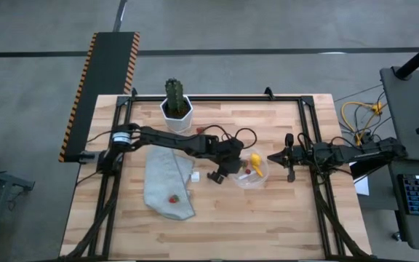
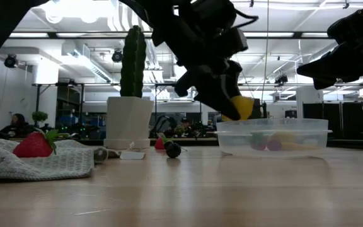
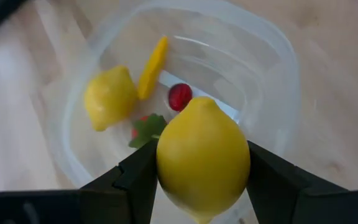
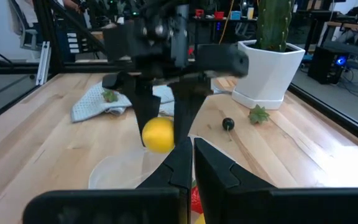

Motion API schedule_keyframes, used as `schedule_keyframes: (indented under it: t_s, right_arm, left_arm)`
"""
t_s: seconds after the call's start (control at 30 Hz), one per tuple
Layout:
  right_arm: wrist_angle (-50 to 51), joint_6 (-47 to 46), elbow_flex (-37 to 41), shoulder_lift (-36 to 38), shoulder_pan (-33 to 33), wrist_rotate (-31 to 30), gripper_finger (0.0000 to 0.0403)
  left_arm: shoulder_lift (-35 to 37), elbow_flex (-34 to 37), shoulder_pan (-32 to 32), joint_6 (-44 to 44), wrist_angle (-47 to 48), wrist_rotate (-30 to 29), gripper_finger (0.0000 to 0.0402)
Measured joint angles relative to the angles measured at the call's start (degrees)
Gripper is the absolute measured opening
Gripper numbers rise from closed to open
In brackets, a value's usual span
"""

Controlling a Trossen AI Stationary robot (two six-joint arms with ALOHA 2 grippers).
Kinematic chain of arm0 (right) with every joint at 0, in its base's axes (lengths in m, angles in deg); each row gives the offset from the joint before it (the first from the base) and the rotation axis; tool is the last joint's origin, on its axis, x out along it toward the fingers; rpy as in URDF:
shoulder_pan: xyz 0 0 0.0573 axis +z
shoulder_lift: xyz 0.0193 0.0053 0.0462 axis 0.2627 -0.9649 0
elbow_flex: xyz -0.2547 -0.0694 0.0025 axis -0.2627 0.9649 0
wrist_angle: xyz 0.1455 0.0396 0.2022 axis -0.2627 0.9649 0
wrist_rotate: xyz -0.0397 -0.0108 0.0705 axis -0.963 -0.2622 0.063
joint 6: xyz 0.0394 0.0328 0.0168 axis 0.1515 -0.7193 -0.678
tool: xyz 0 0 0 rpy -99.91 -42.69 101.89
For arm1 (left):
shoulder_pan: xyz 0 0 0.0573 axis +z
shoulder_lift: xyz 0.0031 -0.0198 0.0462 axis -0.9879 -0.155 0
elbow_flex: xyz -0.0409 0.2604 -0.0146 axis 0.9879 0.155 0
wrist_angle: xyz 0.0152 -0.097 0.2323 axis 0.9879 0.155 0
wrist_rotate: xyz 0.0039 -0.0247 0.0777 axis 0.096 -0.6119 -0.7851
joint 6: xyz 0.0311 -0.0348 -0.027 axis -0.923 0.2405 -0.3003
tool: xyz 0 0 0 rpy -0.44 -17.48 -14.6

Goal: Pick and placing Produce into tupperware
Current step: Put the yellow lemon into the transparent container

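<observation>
The left pincer [image 3: 202, 186] is gripping a yellow lemon [image 3: 202, 158] across its middle, directly above the tupperware [image 3: 278, 68]. It is looking smooth, rigid and light, so likely slippery. The right pincer [image 4: 188, 163], fingers together, is waiting beside the tub.

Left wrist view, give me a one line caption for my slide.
Left gripper holds a yellow lemon over the clear tupperware, which already contains another lemon.

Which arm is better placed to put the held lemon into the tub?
Left. The left gripper already holds the lemon over the tupperware; the right gripper waits beside it, shut.
</observation>
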Motion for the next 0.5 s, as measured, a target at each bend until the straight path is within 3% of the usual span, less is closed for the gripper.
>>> schedule_keyframes:
  t_s: [0.5]
  right_arm:
    - [0.0, 0.0, 0.0, 0.0, 0.0, 0.0, 0.0009]
  left_arm:
    - [-0.7, -0.1, 0.0, -0.1, -1.0, 0.1, 0.0182]
